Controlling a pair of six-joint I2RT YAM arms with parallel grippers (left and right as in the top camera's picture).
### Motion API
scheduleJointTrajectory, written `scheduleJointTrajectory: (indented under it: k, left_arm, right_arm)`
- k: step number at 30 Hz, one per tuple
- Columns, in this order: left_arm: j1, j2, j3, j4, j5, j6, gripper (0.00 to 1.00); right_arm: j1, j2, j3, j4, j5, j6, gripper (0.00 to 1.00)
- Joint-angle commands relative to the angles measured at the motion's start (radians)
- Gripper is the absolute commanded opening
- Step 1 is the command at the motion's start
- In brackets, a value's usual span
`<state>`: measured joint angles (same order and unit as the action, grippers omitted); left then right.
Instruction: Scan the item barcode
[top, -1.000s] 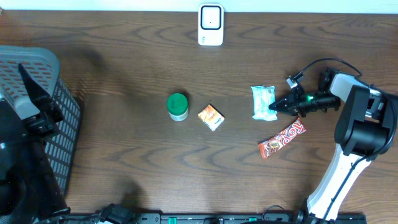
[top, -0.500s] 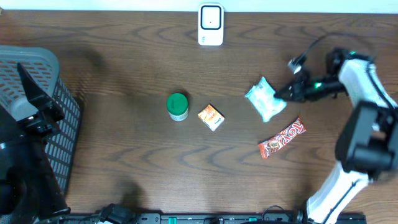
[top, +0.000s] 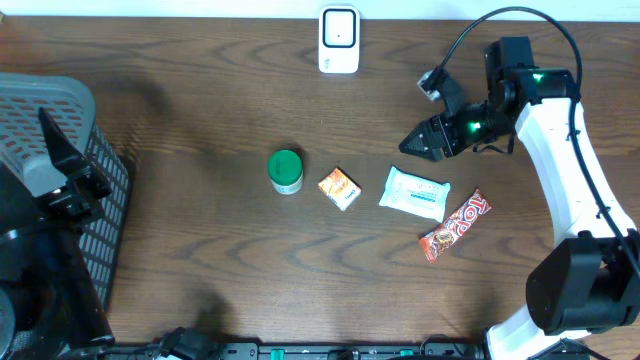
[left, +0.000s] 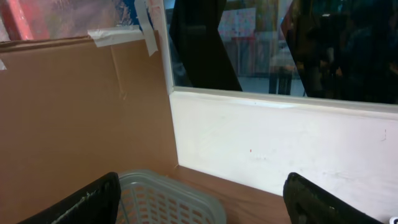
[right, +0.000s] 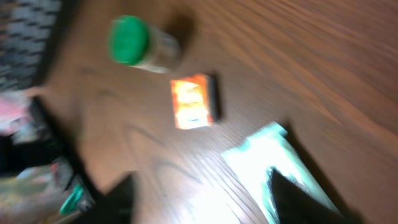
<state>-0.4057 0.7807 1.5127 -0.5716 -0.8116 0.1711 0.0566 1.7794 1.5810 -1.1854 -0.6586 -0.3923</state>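
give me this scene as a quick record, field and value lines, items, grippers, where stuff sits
surface: dark wooden table
scanner: white barcode scanner, at the top edge of the overhead view
items in a row: green-lidded jar; small orange box; pale green plastic packet; red candy bar wrapper
packet state: lying on the table, not held
right gripper: open, empty, between packet and scanner
left gripper: open, empty, over the grey plastic basket
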Motion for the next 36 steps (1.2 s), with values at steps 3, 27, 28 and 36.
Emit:
scheduleJointTrajectory:
  k: [3,27,28,36]
  left_arm:
    - [0.003,0.001,-0.004,0.000,-0.012,-0.017,0.84]
    - [0.003,0.006,-0.004,-0.124,-0.013,-0.098,0.84]
    - [0.003,0.006,-0.004,-0.125,-0.013,-0.098,0.84]
    - [0.003,0.006,-0.004,-0.151,-0.012,-0.098,0.84]
  right_arm:
    - [-0.025,0.009,-0.003,-0.020,0.277,0.278,0.99]
    - [0.371,0.001,-0.352,0.188,0.997,0.656,0.99]
    - [0.405,0.001,-0.364,0.201,1.023,0.658,0.99]
    - [0.544,0.001,-0.526,0.348,1.130,0.665,0.99]
